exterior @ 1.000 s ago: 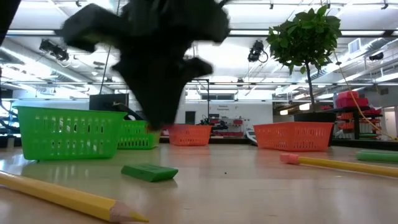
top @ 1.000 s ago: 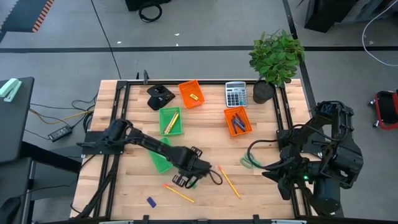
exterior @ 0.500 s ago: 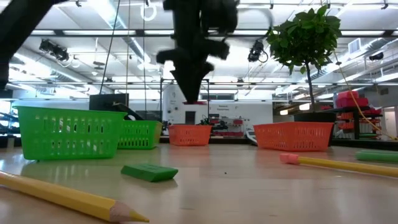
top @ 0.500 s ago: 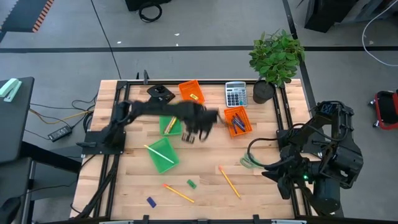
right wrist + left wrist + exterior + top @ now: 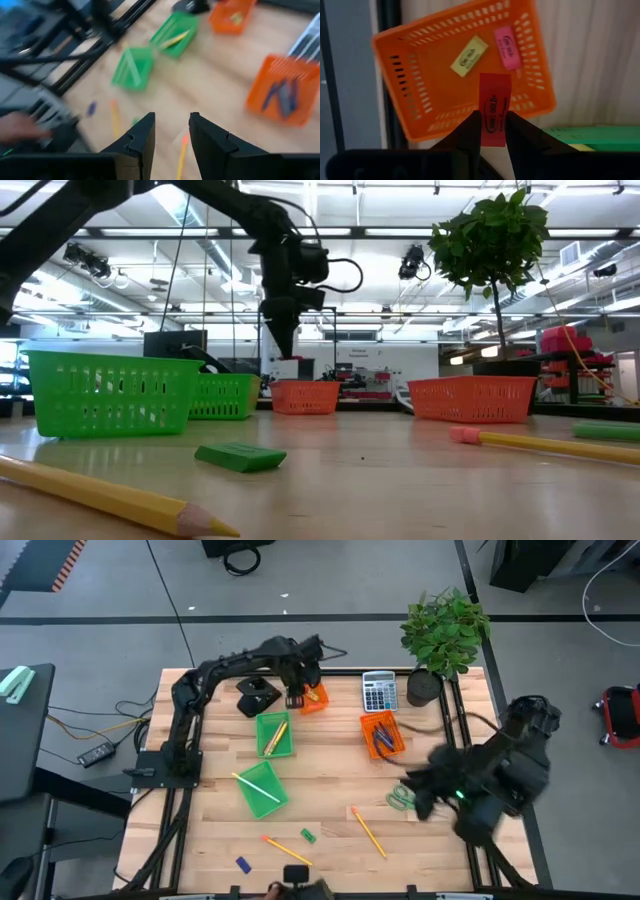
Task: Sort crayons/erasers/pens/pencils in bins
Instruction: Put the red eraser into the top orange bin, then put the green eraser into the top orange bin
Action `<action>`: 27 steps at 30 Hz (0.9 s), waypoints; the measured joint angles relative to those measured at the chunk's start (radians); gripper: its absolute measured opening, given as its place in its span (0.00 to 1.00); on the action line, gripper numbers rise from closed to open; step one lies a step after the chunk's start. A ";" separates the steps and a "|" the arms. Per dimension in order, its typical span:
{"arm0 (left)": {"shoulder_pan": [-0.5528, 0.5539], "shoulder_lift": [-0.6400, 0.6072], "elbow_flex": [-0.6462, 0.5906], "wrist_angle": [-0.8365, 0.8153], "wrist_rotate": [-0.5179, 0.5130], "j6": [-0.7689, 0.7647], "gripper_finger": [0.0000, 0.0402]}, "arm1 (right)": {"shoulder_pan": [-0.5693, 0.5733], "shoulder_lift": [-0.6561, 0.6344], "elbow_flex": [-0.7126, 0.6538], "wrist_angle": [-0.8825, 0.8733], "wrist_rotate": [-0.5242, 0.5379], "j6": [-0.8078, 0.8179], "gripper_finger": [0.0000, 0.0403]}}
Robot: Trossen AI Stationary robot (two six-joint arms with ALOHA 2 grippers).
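Left end effector pinches the red eraser over the far orange bin, lined up to join the yellow and pink erasers inside. Right end effector is empty, fingers apart, above the bench at its right side.

Pale wood-plank table is sitting on a grey concrete floor that's got dark seam lines running across it and black cables trailing over it. A leafy green potted plant is standing at the table's far right corner. Behind it, long white ceiling lights are glowing over a big open workshop.
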 joint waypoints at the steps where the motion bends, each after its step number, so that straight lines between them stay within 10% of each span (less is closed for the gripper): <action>1: 0.012 0.000 0.000 0.007 0.011 0.014 0.22 | -0.041 -0.002 0.000 0.000 0.001 -0.037 0.31; 13: 0.046 0.003 0.000 0.187 0.053 -0.003 0.26 | -0.396 -0.017 0.000 0.096 -0.054 -0.225 0.31; 27: 0.044 0.005 -0.006 0.192 0.051 -0.014 0.33 | -0.469 -0.017 0.000 0.160 -0.195 -0.426 0.31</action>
